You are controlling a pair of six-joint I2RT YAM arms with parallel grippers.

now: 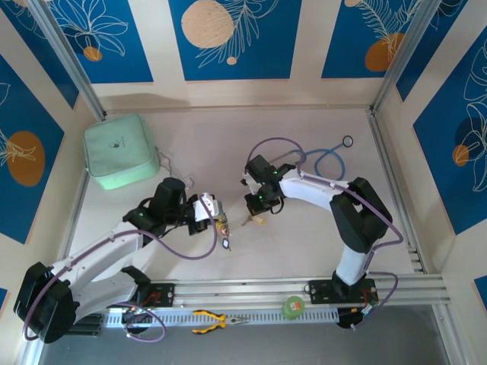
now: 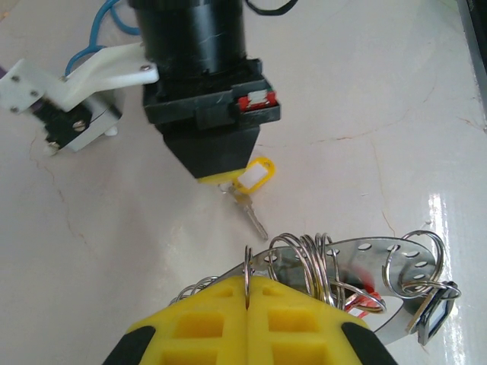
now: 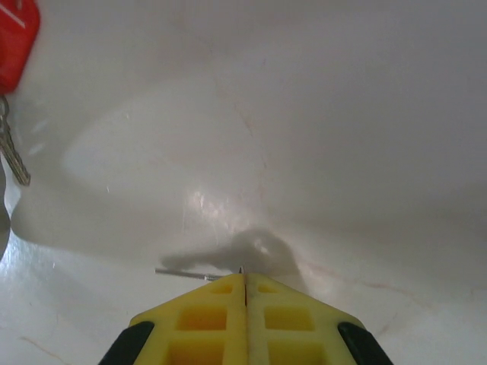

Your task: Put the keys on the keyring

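Left fingers [image 2: 232,296] are pressed together on one wire loop of the keyring [image 2: 342,251], its coils fanned out just beyond my tips. Right fingers [image 2: 222,176] are clamped on the yellow key [image 2: 251,182] at its tag, blade hanging toward the rings, near but not touching. My call: hold the left steady, bring the key's eye onto a ring's open end, slowly.

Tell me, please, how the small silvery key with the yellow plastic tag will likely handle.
The silvery key with the yellow plastic tag looks thin, so probably light. It sticks out beyond the shut right gripper, pinched near one end, so it may pivot. Its shiny metal could slip.
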